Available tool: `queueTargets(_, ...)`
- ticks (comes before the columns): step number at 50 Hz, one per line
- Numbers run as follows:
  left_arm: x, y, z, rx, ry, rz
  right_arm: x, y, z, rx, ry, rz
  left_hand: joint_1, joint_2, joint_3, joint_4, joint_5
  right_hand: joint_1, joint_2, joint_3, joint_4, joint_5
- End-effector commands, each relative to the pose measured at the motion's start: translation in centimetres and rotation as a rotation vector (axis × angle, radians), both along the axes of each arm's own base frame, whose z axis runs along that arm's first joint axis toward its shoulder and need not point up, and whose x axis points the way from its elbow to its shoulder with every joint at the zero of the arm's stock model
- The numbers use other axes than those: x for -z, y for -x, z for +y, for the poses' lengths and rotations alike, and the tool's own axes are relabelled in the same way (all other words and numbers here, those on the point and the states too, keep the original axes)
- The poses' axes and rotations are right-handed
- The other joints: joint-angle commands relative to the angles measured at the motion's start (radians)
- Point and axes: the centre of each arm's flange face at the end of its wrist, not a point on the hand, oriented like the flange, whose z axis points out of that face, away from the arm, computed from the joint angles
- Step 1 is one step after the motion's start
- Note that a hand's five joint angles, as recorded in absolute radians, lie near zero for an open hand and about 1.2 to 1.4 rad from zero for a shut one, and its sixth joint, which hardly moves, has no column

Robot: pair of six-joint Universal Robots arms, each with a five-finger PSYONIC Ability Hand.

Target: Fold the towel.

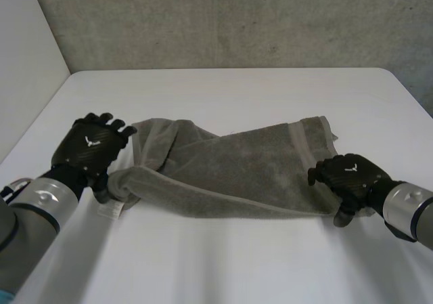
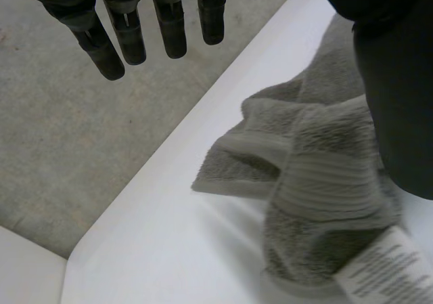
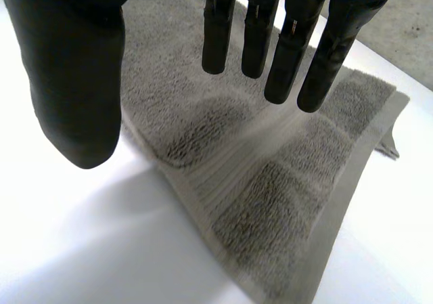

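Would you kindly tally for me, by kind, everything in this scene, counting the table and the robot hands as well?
towel, grey: 1
robot hands, black: 2, the left robot hand and the right robot hand
table, white: 1
Total: 4

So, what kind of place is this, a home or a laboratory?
Most likely a robot lab or test bench, not a home: a bare white table, a plain grey concrete-looking wall behind it, and the robot's black left hand and right hand at a grey towel.
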Motion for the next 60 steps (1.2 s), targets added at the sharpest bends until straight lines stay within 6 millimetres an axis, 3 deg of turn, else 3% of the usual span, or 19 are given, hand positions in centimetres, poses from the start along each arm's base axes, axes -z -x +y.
queueTargets(1,0.5,-0.4,-1.8,0.006,-0.091,0.043,1.5,0.5,0.3,0.018,0.020,-0.003,-0.081,-0.075,-0.063,-0.081,-0.213,-0.055,-0.070,-0.060,-0.061,-0.026)
queueTargets(16,2.0,-1.0,-4.4,0.010,-0.387,0.124,3.1,0.8,-0.7,0.031,0.034,0.001,0.012,0.019,0.031,0.013,-0.120,-0.017,-0.032,-0.022,-0.023,0.013)
queueTargets(37,3.8,-0.9,-6.2,-0.002,-0.487,0.105,3.6,0.8,-1.6,0.037,0.043,0.001,0.303,0.310,0.322,0.304,0.171,0.033,0.018,0.028,0.027,0.062)
queueTargets(46,4.1,-0.9,-6.2,-0.004,-0.494,0.103,4.2,0.8,-2.6,0.041,0.033,0.003,0.711,0.718,0.730,0.712,0.579,0.332,0.318,0.327,0.326,0.362)
queueTargets(54,4.3,-0.7,-6.1,0.002,-0.498,0.102,4.0,1.0,-3.8,0.076,0.060,0.026,0.926,0.932,0.944,0.926,0.794,0.720,0.705,0.715,0.714,0.749)
queueTargets(56,4.2,-0.5,-6.1,0.010,-0.491,0.102,3.9,0.8,-4.2,0.077,0.073,0.032,1.083,1.090,1.102,1.084,0.952,0.924,0.909,0.919,0.918,0.954)
queueTargets(60,4.0,-0.3,-6.2,0.016,-0.476,0.102,3.4,0.4,-4.6,0.075,0.095,0.029,1.125,1.131,1.143,1.125,0.993,0.927,0.912,0.922,0.921,0.957)
